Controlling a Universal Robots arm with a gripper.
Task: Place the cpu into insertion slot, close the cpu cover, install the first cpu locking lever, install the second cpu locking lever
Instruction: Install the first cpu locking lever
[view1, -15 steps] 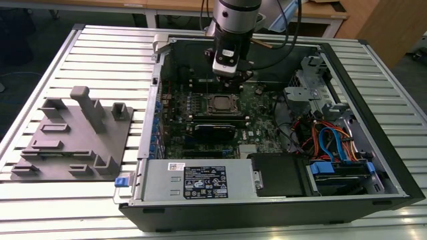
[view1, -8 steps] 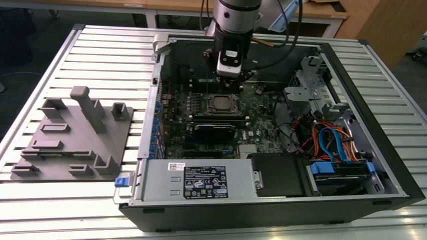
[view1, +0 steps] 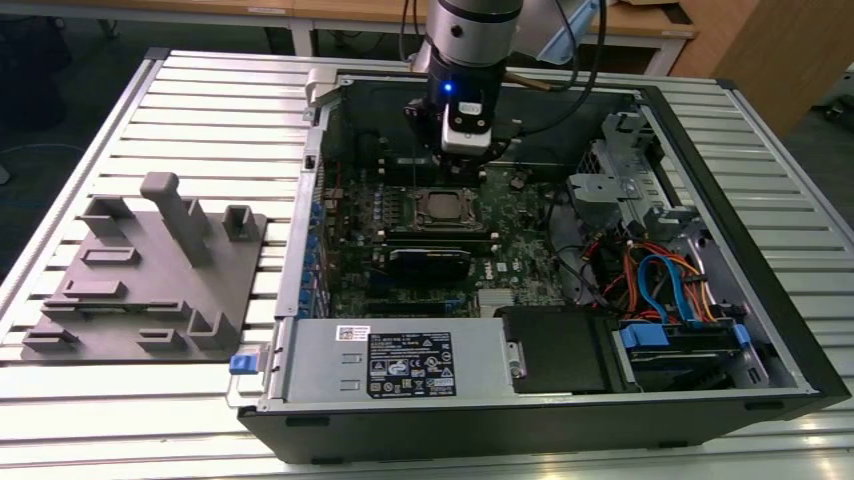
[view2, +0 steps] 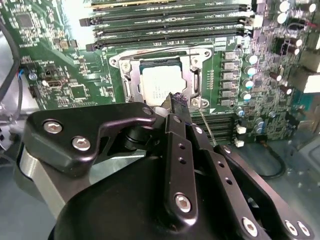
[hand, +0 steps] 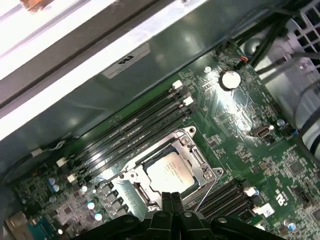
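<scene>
The cpu (view2: 160, 85) (hand: 170, 172) lies flat in the insertion slot (view1: 445, 207) on the green board, its silver-grey top showing. The cpu cover (view2: 192, 80) (hand: 200, 167) is down around it as a silver frame. A thin wire locking lever (view2: 204, 122) (hand: 202, 200) angles out from the socket's edge beside the fingers; I cannot tell whether it is latched. My gripper (view1: 461, 150) (view2: 177, 100) (hand: 172, 199) hangs just above the socket, fingers pressed together with nothing between them.
Long black memory slots (hand: 135, 130) run beside the socket. The case wall (view1: 320, 150) rises at the exterior view's left, and a drive cage with cables (view1: 641, 250) at its right. A power-supply box (view1: 387, 360) sits in front. A grey fixture plate (view1: 147, 270) lies outside the case.
</scene>
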